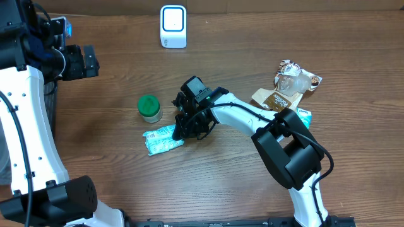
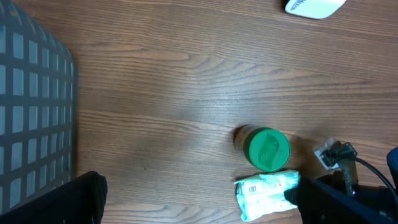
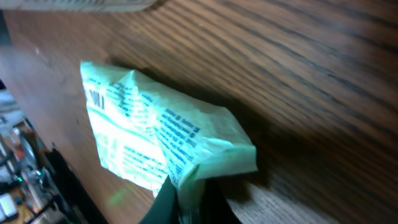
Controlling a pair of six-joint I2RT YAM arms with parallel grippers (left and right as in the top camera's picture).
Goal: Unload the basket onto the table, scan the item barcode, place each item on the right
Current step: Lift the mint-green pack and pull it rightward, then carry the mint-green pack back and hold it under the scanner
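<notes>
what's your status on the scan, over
Right gripper shut on mint packet at its end; left gripper open, off to the side. Barcode faces up. Green-lidded jar close beside packet; white scanner at far edge.

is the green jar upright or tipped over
Upright: the green jar shows its round lid from above, standing on the table.
</notes>
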